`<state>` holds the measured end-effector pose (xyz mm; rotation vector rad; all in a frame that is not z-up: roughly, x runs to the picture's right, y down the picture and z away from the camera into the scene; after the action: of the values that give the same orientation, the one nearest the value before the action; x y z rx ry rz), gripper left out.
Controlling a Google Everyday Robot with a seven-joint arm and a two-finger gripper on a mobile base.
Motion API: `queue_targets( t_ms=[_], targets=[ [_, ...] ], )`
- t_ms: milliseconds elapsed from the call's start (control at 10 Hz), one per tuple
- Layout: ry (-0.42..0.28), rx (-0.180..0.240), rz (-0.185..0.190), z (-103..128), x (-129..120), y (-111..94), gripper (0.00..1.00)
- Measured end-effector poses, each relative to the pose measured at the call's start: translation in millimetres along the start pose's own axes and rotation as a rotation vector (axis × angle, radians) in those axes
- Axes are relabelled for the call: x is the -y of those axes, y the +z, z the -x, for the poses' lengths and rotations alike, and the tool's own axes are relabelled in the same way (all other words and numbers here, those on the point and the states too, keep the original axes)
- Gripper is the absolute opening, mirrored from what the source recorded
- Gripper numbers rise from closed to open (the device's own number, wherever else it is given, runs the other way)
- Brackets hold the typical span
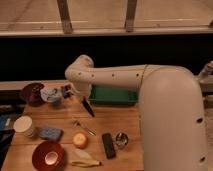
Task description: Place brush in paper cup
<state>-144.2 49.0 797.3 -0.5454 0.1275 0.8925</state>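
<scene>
My gripper (83, 98) is at the end of the white arm that reaches leftward across the back of the wooden table (125, 125). It is shut on the slim black brush (88, 108), which hangs tilted below it, above the table's middle. The cream-white paper cup (23, 125) stands upright near the left edge, well to the left of the gripper and nearer the front.
A blue-and-white cup (51, 94) and a dark red bowl (31, 93) sit at the back left. A green tray (113, 95) lies behind the arm. A blue sponge (50, 133), red bowl (48, 156), orange (80, 140), silver utensil (82, 127) and black block (108, 145) lie in front.
</scene>
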Motion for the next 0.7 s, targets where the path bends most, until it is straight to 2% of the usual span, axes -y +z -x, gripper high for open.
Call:
queue_targets(
  t_ms=[300, 400, 500, 600, 700],
  targets=[
    [-0.151, 0.072, 0.001, 47, -38, -15, 0.0],
    [-0.216, 0.096, 0.006, 59, -57, -22, 0.0],
    [-0.308, 0.132, 0.013, 72, -86, -37, 0.0],
    [-0.354, 0.152, 0.019, 76, -103, -48, 0.0],
    [-0.366, 0.158, 0.022, 77, -109, -51, 0.0]
  ],
)
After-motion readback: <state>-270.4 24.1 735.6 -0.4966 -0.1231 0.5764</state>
